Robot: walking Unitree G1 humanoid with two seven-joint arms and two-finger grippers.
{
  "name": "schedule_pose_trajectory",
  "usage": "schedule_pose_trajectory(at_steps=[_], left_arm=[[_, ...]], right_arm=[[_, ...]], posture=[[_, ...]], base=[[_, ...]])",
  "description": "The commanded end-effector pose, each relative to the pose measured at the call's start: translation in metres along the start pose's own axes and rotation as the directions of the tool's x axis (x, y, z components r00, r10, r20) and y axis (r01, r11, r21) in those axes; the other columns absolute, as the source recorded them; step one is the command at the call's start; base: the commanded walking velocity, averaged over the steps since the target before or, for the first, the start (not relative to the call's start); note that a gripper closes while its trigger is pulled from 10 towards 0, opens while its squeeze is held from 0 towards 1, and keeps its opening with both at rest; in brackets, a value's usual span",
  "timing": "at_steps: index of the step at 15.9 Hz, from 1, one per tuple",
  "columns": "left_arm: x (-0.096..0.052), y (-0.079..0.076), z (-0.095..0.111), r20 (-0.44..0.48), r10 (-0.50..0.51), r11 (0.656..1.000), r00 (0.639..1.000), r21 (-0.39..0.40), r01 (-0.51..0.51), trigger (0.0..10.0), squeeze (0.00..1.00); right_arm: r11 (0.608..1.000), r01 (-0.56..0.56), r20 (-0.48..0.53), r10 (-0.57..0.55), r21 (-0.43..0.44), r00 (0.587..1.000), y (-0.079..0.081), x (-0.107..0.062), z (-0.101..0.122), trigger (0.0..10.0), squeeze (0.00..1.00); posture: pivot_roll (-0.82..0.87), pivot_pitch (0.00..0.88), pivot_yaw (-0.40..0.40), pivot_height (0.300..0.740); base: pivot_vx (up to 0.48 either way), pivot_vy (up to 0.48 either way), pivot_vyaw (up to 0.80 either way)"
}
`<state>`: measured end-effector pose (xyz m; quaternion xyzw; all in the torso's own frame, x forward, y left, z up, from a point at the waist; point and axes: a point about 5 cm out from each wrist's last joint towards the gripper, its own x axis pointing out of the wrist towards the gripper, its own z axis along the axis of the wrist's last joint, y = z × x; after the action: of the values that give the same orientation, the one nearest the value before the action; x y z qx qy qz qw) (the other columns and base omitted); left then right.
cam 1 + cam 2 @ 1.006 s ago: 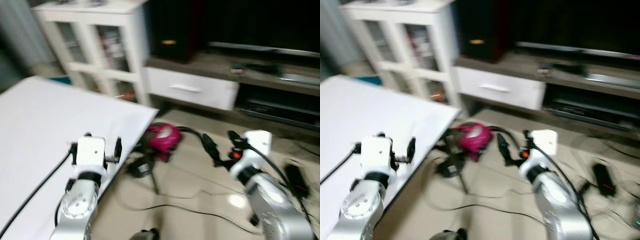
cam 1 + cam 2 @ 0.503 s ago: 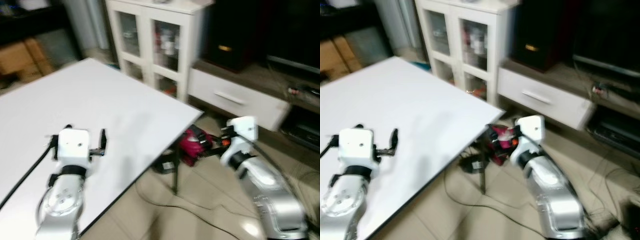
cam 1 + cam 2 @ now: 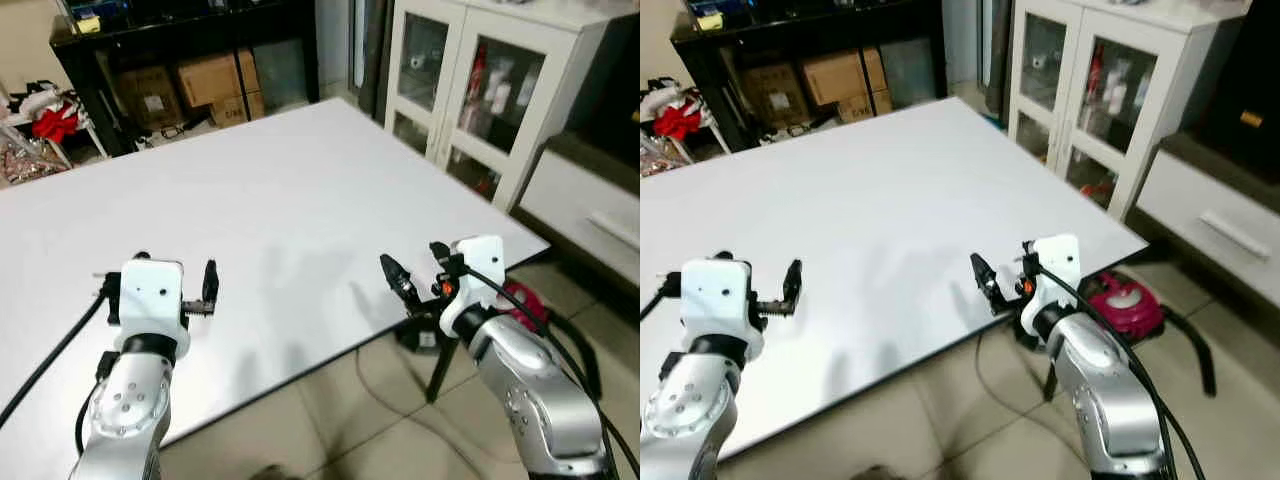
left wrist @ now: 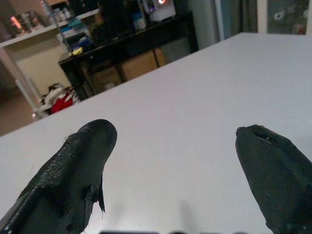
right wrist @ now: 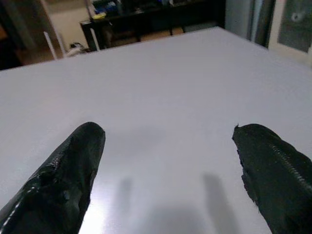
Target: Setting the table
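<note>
Both grippers are hanging wide open over the white table [image 3: 300, 190]: left gripper [image 3: 172, 290] lower left of frame, right gripper [image 3: 415, 272] lower right near the edge.

Worktop [image 3: 300, 200] bare white, wide room ahead of both tools. Left tool [image 4: 175, 161] & right tool [image 5: 165, 161] hover over near edge, fingers spread. White glass-door cabinet [image 3: 490, 90] stands just off far right corner; dark shelf w/ boxes [image 3: 190, 60] behind far edge.

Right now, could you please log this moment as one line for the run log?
left gripper: open, over table | right gripper: open, over table edge | held: nothing | cabinet: beyond the table
</note>
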<state>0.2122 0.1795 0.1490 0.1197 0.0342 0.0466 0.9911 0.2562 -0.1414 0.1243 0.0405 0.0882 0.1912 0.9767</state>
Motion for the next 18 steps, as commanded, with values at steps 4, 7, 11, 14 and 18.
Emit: schedule_pose_trajectory(at_steps=[4, 7, 11, 14, 18], left_arm=[[-0.0022, 0.0050, -0.0020, -0.020, 0.009, 0.999, 1.000, 0.042, -0.008, 10.0, 0.00], [-0.0042, 0.0047, -0.0057, -0.037, 0.005, 0.999, 0.999, 0.048, -0.003, 10.0, 0.00], [-0.0041, 0.0056, -0.0059, -0.042, 0.005, 0.999, 0.999, 0.054, -0.003, 10.0, 0.00], [-0.0048, 0.0038, -0.0060, -0.042, -0.001, 0.998, 0.999, 0.060, 0.004, 10.0, 0.00], [-0.0059, 0.0045, -0.0064, -0.045, 0.004, 0.998, 0.999, 0.062, -0.001, 10.0, 0.00]], right_arm=[[0.999, -0.031, 0.000, 0.031, 0.019, 1.000, 0.0071, 0.0047, -0.0027, 10.0, 0.00], [0.999, -0.039, -0.001, 0.039, 0.019, 0.999, 0.0060, 0.0047, -0.0045, 10.0, 0.00], [0.999, -0.044, -0.001, 0.044, 0.020, 0.999, 0.0056, 0.0032, -0.0063, 10.0, 0.00], [0.998, -0.063, -0.004, 0.063, 0.015, 0.998, 0.0054, 0.0022, -0.0080, 10.0, 0.00], [0.997, -0.082, -0.002, 0.082, 0.011, 0.997, 0.0055, 0.0040, -0.0073, 10.0, 0.00]], posture=[[-0.07, 0.000, 0.068, 0.740], [-0.07, 0.000, 0.074, 0.740], [-0.07, 0.000, 0.078, 0.740], [-0.06, 0.000, 0.078, 0.740], [-0.05, 0.000, 0.071, 0.740]], base=[[0.000, 0.379, 0.80], [0.000, 0.381, 0.80], [0.000, 0.382, 0.80], [0.000, 0.381, 0.80], [0.000, 0.382, 0.80]])
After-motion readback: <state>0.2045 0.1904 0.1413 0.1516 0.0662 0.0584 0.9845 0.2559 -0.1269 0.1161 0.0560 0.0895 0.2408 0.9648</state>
